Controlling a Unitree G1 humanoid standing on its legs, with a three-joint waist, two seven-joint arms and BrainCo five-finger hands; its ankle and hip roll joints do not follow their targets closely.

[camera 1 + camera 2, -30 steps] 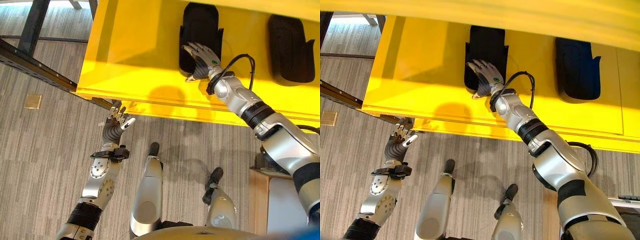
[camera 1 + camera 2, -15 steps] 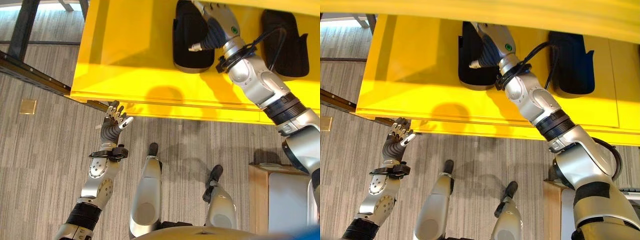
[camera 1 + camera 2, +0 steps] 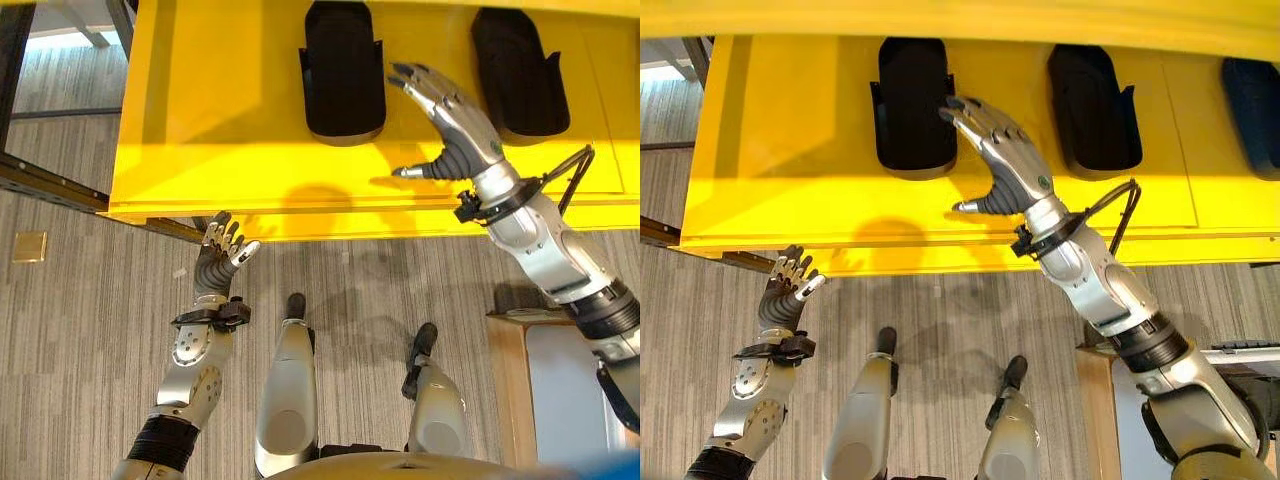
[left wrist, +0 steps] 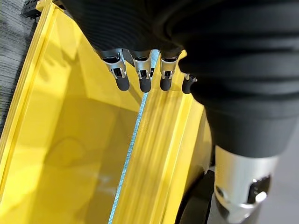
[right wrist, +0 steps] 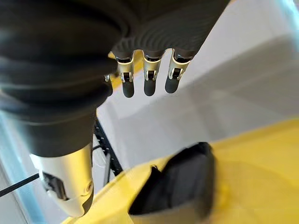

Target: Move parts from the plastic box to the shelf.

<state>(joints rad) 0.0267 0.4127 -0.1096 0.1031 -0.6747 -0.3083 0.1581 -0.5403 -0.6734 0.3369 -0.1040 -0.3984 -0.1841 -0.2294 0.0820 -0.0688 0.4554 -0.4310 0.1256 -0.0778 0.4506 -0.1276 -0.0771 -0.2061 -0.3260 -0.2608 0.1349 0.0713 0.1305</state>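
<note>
Our right hand [image 3: 455, 125] has lifted off the left part [image 3: 343, 70] and hangs spread and empty between 2 parts on the shelf [image 3: 220, 120]; that placement looks done. Left hand [image 3: 218, 255] relaxed.

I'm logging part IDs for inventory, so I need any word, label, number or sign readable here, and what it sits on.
No readable text in any view.
Yellow shelf: plain, no label or number.
Black parts and: no print can be made out.
Right hand, open above the shelf: a small green dot on its back, no lettering.
Left hand, open below the shelf edge: no markings.
</note>
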